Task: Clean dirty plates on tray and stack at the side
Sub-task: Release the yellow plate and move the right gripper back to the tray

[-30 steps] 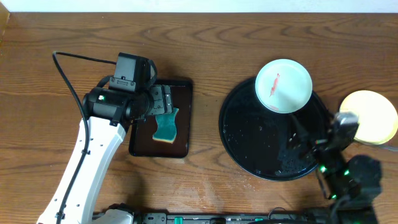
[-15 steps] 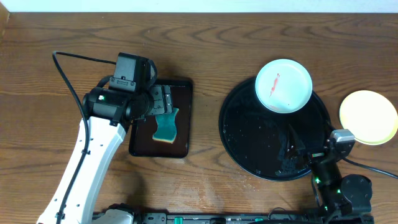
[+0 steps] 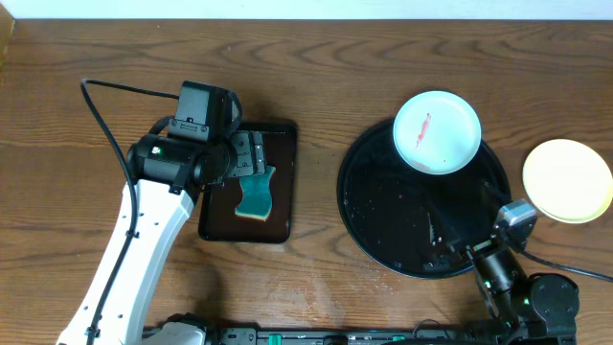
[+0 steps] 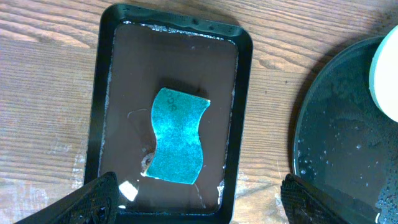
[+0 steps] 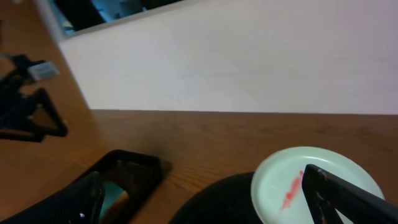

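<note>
1. Counting two plates in view: one mint-white plate [image 3: 438, 132] bearing a red smear [image 3: 422, 130], and one yellow plate [image 3: 567, 180].
2. Counting also one round tray [image 3: 383, 206], glossy black, one smaller rectangular tray [image 3: 280, 216], one teal sponge [image 3: 257, 192] and two grippers.
3. Finding the mint-white plate lying on the round tray at its far side, overlapping the raised rim there.
4. Noticing water droplets [image 3: 436, 251] scattered over the round tray's bare floor.
5. Finding the yellow plate lying flat on the wooden table [image 3: 335, 57], just right of the round tray and apart from its rim.
6. Finding the rectangular tray well left of the round tray, holding the sponge near its middle in a thin wet film.
7. Seeing the left gripper [image 4: 199, 183] hanging over the rectangular tray, left of the round tray, fingers spread wide and grasping nothing.
8. Seeing the right gripper [image 5: 200, 177] hovering high at the round tray's near right rim, fingers parted wide and grasping nothing, facing the mint-white plate.
</note>
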Robot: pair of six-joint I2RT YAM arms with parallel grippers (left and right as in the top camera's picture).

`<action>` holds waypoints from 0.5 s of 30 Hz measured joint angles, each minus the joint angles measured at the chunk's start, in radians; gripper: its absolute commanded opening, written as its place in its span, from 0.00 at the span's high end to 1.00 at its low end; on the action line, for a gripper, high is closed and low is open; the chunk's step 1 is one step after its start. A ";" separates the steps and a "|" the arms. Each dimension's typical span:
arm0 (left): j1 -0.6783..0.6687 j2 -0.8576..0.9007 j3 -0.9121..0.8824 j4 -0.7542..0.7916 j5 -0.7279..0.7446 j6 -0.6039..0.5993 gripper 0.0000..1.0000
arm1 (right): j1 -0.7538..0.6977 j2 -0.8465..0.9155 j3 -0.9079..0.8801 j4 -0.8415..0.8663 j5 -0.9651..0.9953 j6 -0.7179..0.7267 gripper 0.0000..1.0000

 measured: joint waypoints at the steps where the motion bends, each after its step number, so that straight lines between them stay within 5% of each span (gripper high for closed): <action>1: 0.000 0.000 0.000 0.000 0.000 0.000 0.16 | 0.000 0.000 0.000 0.001 -0.007 0.000 0.01; 7: 0.000 0.000 0.000 0.000 0.000 0.000 0.16 | 0.000 0.035 0.018 0.004 -0.035 0.011 0.01; 15: 0.000 0.000 0.001 0.000 0.000 0.000 0.16 | 0.000 0.513 0.496 -0.513 -0.044 -0.021 0.01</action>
